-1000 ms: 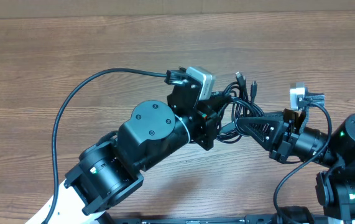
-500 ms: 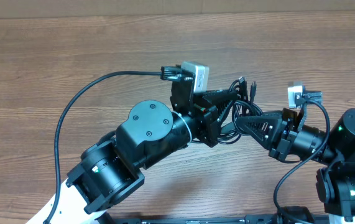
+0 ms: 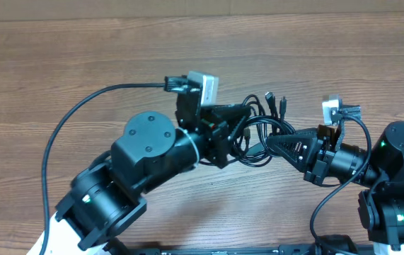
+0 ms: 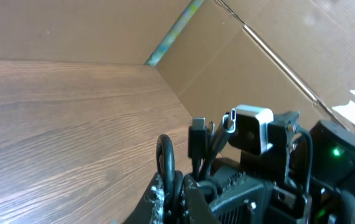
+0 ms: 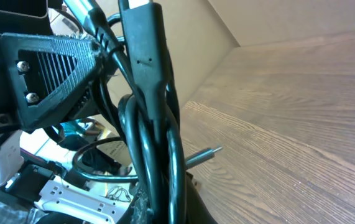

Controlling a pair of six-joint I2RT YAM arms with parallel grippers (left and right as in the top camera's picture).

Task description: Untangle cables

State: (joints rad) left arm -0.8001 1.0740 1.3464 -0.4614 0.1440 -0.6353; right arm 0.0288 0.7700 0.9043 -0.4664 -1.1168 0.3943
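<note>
The cables (image 3: 260,126) are thin black cords bunched in a knot, held off the table between my two grippers. Their plug ends (image 3: 275,102) stick up at the far side. My left gripper (image 3: 238,126) is shut on cords at the knot's left side. In the left wrist view the cords (image 4: 166,163) rise pinched between its fingers (image 4: 176,200), with plugs (image 4: 198,138) above. My right gripper (image 3: 270,140) is shut on cords at the knot's right side. In the right wrist view the cords (image 5: 153,130) run up from its jaws (image 5: 161,202), and a metal-tipped plug (image 5: 203,154) points right.
The wooden table (image 3: 81,57) stretches away on all sides. The left arm's own thick black wire (image 3: 74,117) arcs over the table's left half. The right arm's base (image 3: 400,177) stands at the right front. A cardboard wall (image 4: 239,56) stands beyond the table's far edge.
The left arm has drawn back to the left, taking its end of the knot with it. The right gripper has stayed in place. Both stay shut on the cords.
</note>
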